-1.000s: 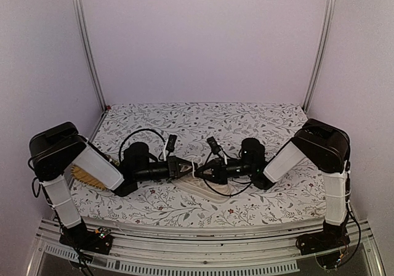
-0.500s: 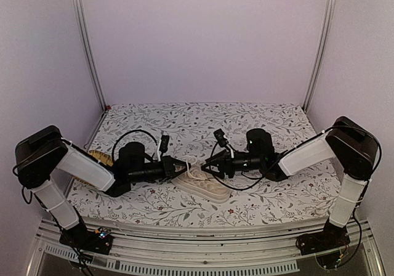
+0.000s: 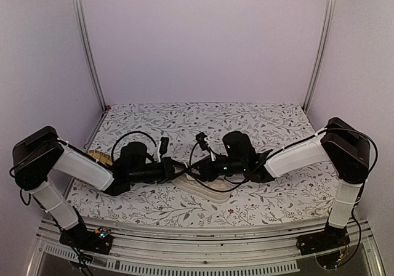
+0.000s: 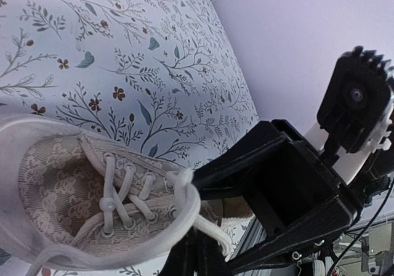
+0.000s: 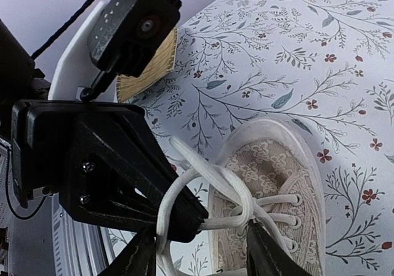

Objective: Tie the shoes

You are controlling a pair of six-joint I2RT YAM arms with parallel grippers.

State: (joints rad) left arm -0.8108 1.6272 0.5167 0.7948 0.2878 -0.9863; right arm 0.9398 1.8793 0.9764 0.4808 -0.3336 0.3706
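Observation:
The cream sneaker [image 3: 209,188] lies on the floral table top between the two arms, laces up. It also shows in the left wrist view [image 4: 68,190] and the right wrist view [image 5: 277,165]. My left gripper [image 3: 181,168] is shut on a pale lace [image 5: 215,177] at the shoe's side; its fingers [image 4: 198,254] are together with the lace over them. My right gripper [image 3: 198,171] is open, its fingers [image 5: 143,254] spread on either side of the lace loop and the left gripper's tip [image 5: 184,217]. The two grippers nearly touch.
A flat yellow woven mat [image 3: 98,159] lies at the table's left edge behind the left arm, also in the right wrist view [image 5: 148,66]. Black cables loop over both wrists. Metal rails run along the near edge and the back corners.
The right gripper has moved left, back over the shoe and up against the left gripper. The left gripper has stayed about where it was half a second ago, holding the lace.

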